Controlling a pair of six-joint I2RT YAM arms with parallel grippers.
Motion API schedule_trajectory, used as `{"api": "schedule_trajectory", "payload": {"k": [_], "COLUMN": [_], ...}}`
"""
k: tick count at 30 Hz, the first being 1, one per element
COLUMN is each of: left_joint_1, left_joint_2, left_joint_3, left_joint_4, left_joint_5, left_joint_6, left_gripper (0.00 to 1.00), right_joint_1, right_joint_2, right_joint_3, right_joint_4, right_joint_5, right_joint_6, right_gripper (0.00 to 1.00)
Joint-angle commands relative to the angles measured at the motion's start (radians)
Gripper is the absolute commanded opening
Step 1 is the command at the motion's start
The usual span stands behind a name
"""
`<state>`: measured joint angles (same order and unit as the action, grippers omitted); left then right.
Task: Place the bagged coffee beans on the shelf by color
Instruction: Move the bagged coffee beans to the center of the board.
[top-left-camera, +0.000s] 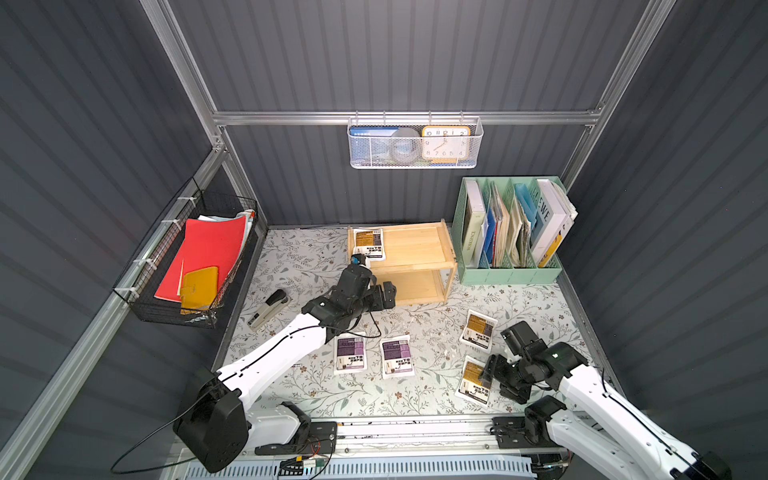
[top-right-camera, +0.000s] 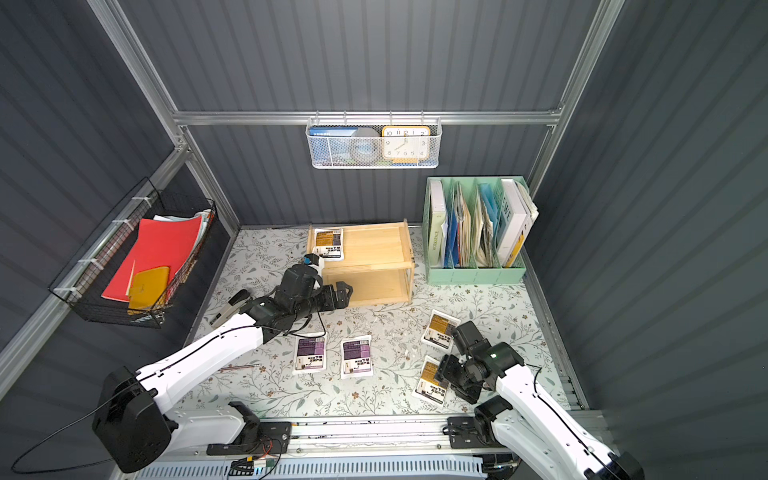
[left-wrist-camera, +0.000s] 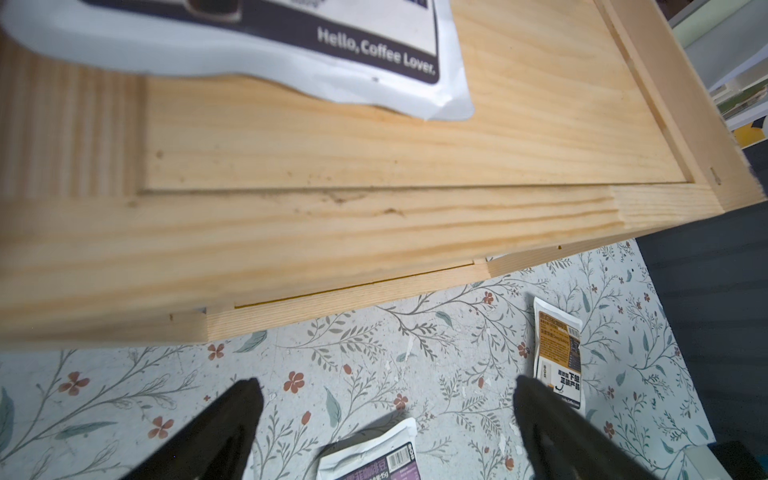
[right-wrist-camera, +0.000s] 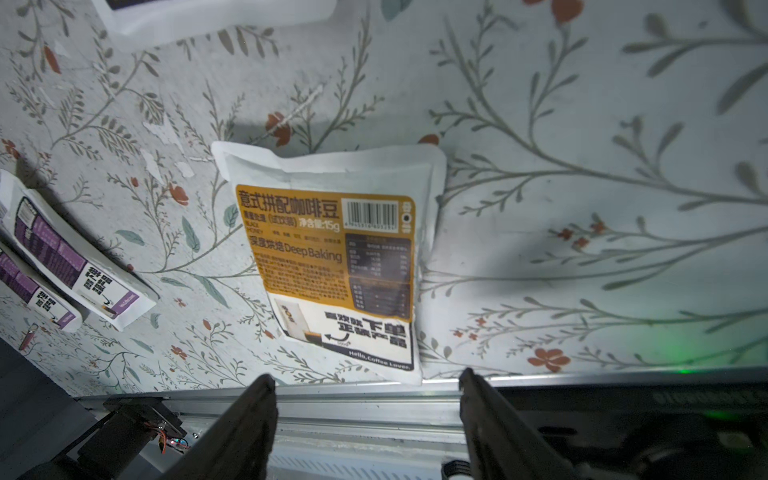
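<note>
Both top views look steeply down from high behind the arm bases, covering the whole floral mat (top-left-camera: 436, 328). Each wrist camera peers close past its own fingertips: the left gripper (left-wrist-camera: 384, 386) faces the shelf (left-wrist-camera: 374, 232) rim just ahead, the right gripper (right-wrist-camera: 368, 378) an orange-label pouch (right-wrist-camera: 332, 266) just ahead, seen in both top views too.

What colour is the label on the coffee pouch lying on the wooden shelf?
Orange with a dark panel, on a white pouch; clearest in a top view.
</note>
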<state>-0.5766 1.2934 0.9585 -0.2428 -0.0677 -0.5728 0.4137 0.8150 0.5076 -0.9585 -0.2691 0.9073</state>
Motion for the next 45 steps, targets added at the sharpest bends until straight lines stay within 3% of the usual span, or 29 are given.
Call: {"api": "schedule_trajectory", "payload": {"k": [1, 18, 32, 37, 45], "left_joint_1": [-0.002, -0.002, -0.003, -0.002, -0.006], "left_joint_2": [0.004, -0.008, -0.015, 0.004, 0.055], "left_joint_3": [0.028, -0.013, -0.082, -0.104, -0.129], "left_joint_4": [0.010, 0.014, 0.033, 0.046, 0.103], "left_joint_5": [-0.002, 0.005, 0.014, 0.025, 0.052], "left_joint_6": [0.010, -0.010, -0.026, -0.024, -0.030], "left_gripper": [1.00, 1.00, 1.00, 1.00, 1.00], "right_joint_1": [0.013, 0.056, 0.178, 0.176, 0.174], "right_joint_2": [0.045, 0.272, 0.722, 0.656, 0.488], "right_joint_3": [-0.026, -0.049, 0.284, 0.244, 0.038], "right_joint_4": [0.060, 0.383, 0.721, 0.735, 0.776], "right_joint_5": [-0.019, -0.039, -0.048, -0.009, 0.005], "right_joint_6": [0.018, 0.065, 0.145, 0.147, 0.165], "right_gripper": [0.74, 0.74, 0.74, 0.74, 0.74]}}
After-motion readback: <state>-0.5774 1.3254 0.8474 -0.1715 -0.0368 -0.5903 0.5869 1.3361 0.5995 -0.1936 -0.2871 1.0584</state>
